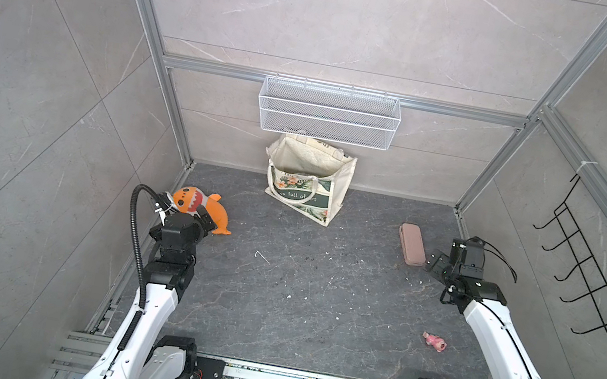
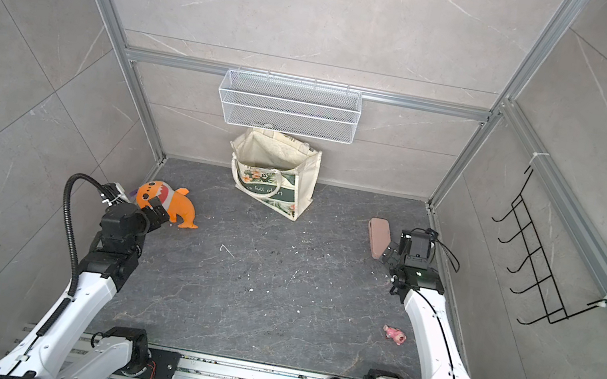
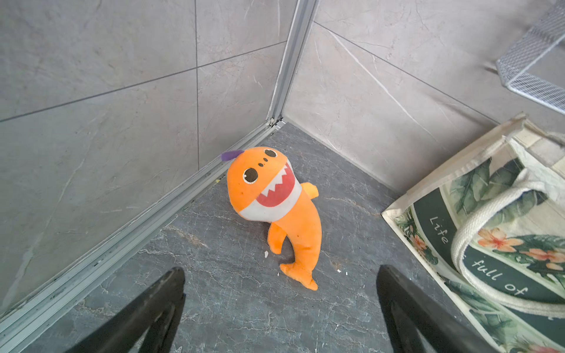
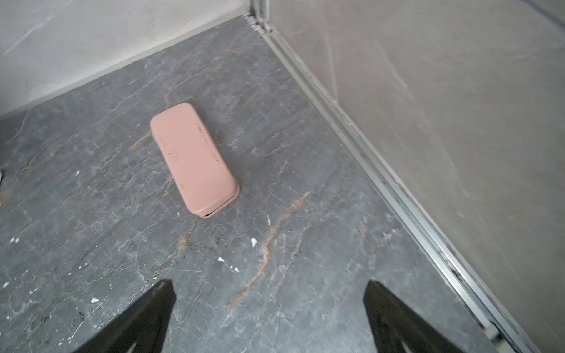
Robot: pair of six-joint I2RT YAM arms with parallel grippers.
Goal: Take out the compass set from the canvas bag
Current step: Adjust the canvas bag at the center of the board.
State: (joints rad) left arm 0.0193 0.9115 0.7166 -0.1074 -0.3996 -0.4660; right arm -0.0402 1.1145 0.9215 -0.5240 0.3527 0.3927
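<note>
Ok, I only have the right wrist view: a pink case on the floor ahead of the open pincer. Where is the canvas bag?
Observer: The canvas bag stands upright near the back wall, below a white wire basket, with its mouth open.
Operator: And the other arm?
Observer: The left pincer is open and empty, and faces an orange shark plush lying by the left wall.
Operator: Anything else on the floor?
Observer: A small pink toy lies apart from the pink case, nearer the robot's base.
</note>
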